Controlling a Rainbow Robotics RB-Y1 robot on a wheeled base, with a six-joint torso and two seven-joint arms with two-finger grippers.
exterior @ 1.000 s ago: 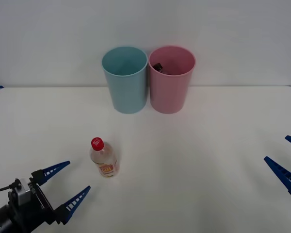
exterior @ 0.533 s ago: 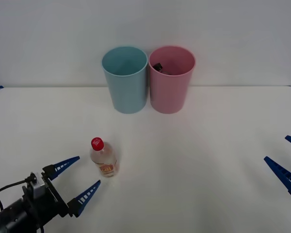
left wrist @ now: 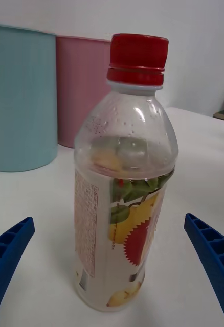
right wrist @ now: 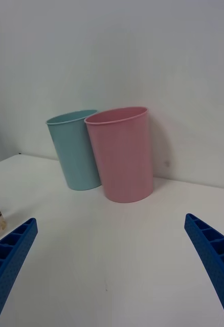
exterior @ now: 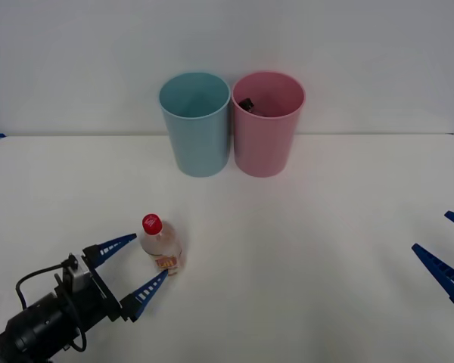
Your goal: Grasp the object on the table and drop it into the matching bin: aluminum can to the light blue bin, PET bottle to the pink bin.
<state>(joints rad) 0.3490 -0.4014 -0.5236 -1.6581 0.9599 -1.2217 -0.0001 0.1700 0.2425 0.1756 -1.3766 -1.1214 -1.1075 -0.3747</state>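
Left pincer (exterior: 129,267) closing in on the PET bottle (exterior: 161,245)

Moved fwd vs a sec ago, fingers spread either side of it, no contact; bottle upright on bench (exterior: 303,227). Right pincer (exterior: 446,253) spread, idle at the edge.

The PET bottle (exterior: 160,246) stands upright on the table (exterior: 303,249), left of centre and toward the near edge. Far behind it, at the table's far side, the light blue bin (exterior: 196,124) and the pink bin (exterior: 267,123) stand side by side, touching or nearly so, the light blue bin on the left. The left gripper (exterior: 132,267) sits near-left of the bottle, its two spread fingers reaching toward either side of the bottle's middle. The right gripper (exterior: 448,253) sits at the far right edge, well apart from everything.
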